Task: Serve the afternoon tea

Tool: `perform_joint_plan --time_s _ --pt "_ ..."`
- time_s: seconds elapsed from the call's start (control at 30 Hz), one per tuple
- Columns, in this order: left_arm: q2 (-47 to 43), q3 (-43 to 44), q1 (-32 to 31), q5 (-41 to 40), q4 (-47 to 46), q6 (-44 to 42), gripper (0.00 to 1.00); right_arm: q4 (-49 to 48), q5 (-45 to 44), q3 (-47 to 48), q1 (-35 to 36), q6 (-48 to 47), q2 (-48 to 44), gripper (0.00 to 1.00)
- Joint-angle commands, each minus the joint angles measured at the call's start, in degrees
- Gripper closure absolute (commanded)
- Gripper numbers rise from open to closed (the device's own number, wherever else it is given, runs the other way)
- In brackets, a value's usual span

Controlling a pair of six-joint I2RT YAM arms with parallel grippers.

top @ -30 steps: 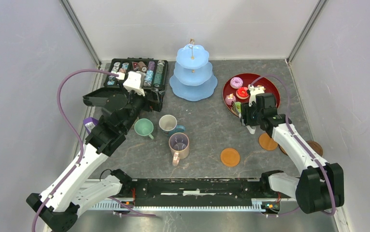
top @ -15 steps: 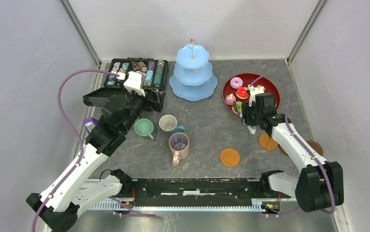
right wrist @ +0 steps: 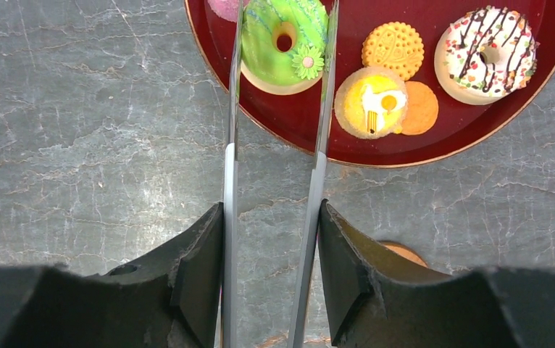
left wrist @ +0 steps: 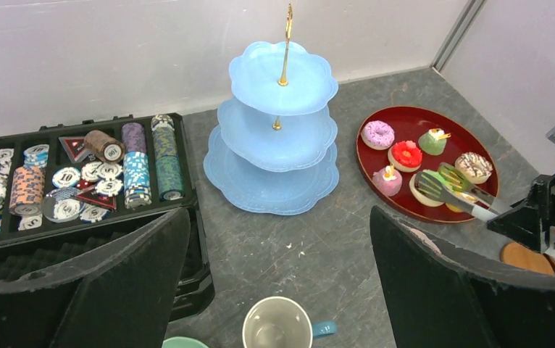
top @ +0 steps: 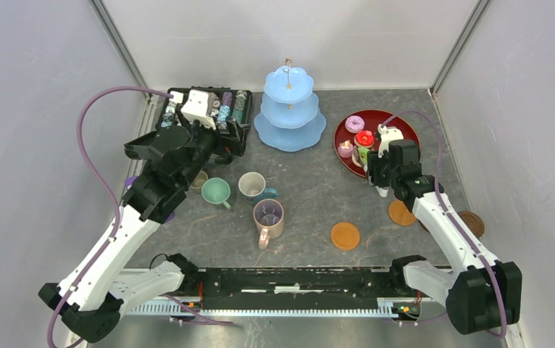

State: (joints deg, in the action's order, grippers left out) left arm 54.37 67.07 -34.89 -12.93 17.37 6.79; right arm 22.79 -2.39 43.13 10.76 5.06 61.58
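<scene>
My right gripper (right wrist: 271, 254) is shut on metal tongs (right wrist: 230, 188), whose two arms reach onto the red tray (right wrist: 376, 156) and flank a green doughnut (right wrist: 283, 40) on both sides. Other pastries lie on the tray, among them a sprinkled white doughnut (right wrist: 486, 52). The pale-blue three-tier stand (top: 289, 109) holds nothing. Mint green (top: 215, 191), white-and-blue (top: 252, 185), pink-purple (top: 268, 216) and olive (top: 198, 180) mugs stand left of centre. My left gripper (left wrist: 278, 290) hangs open above the mugs, holding nothing.
A black case of poker chips (left wrist: 79, 174) lies open at the back left, close under the left arm. Brown coasters lie at the front centre (top: 345, 235) and front right (top: 402, 212), with one (top: 470, 223) beside the right forearm. Grey walls close in both sides.
The tongs' arms have drawn closer together round the green doughnut. The left arm has risen a little, uncovering more of the olive mug.
</scene>
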Motion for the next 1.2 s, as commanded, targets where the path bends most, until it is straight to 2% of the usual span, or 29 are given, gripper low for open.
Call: perform_joint_plan --time_s 0.0,0.2,0.37,0.67,1.17 --pt "-0.4 1.2 -0.3 0.6 -0.1 2.6 0.00 -2.7 3.0 4.5 -0.1 -0.5 -1.6 0.73" --pt "-2.0 -4.3 -0.3 -3.1 -2.8 -0.6 0.00 -6.6 9.1 7.0 1.4 0.6 -0.4 0.73" --pt "-3.7 -7.6 -0.3 -3.3 -4.0 -1.1 0.00 -13.2 12.7 7.3 5.6 1.8 4.5 0.73" --pt "-4.9 -8.4 -0.3 -2.3 -3.7 -1.3 0.00 -20.4 8.1 11.1 10.9 2.5 15.9 0.73" --pt "-6.6 -8.8 -0.3 -1.3 -3.5 -1.0 0.00 -28.0 3.2 18.0 11.6 0.6 29.9 0.73"
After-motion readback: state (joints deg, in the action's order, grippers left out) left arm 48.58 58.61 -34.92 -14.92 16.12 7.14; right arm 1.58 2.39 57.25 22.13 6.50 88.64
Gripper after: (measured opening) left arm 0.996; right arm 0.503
